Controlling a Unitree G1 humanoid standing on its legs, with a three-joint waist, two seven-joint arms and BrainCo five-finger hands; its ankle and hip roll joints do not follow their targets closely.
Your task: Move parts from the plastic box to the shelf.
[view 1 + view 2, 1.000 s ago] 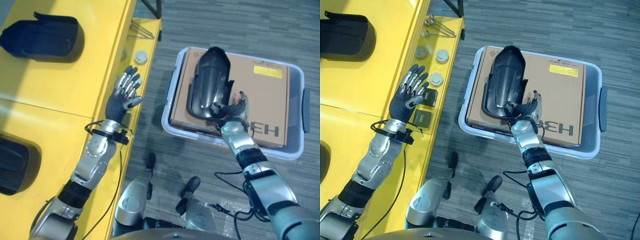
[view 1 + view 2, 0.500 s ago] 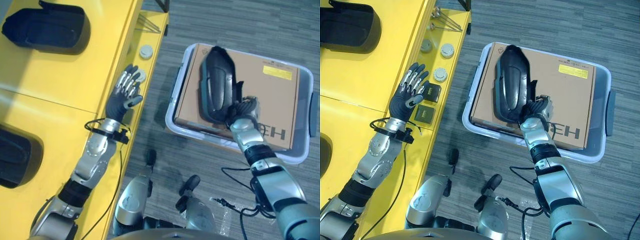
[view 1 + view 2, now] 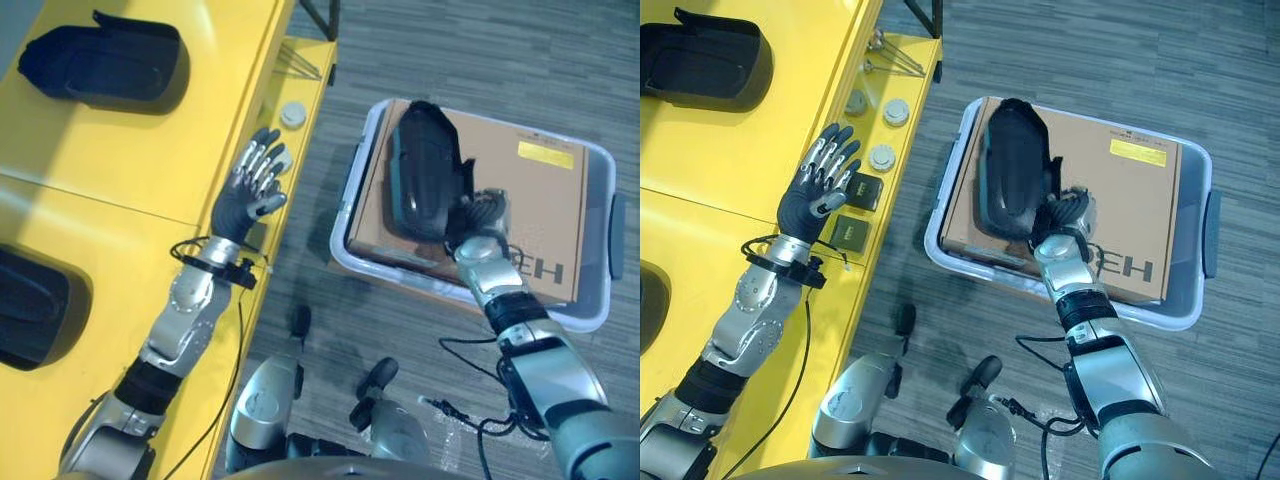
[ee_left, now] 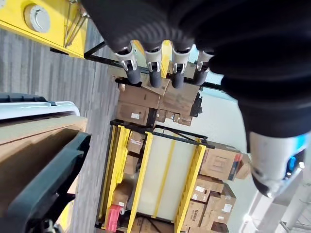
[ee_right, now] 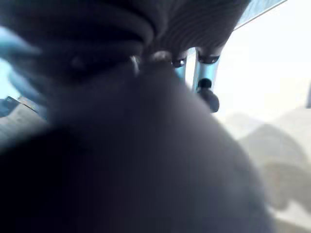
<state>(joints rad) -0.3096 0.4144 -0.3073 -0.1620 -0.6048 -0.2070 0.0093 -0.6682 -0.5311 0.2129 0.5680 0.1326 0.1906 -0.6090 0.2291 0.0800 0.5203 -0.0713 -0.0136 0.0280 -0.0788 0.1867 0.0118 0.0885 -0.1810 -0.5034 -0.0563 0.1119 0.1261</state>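
Plastic box point(image 3: 1185, 300) holds cardboard carton point(image 3: 1120, 215); right hand point(image 3: 1065, 215) clasps black part point(image 3: 1010, 170) atop it; left hand point(image 3: 820, 180) spread.

Yellow shelf point(image 3: 130, 150); black part point(image 3: 425, 170); brown cardboard point(image 3: 540, 200); grey striped floor point(image 3: 470, 50).

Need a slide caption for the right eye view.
Right hand grips black part on cardboard in plastic box; left hand open over yellow shelf.

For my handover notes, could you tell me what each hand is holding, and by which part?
The right hand is curled on the near end of the black part over the cardboard box. The left hand holds nothing.
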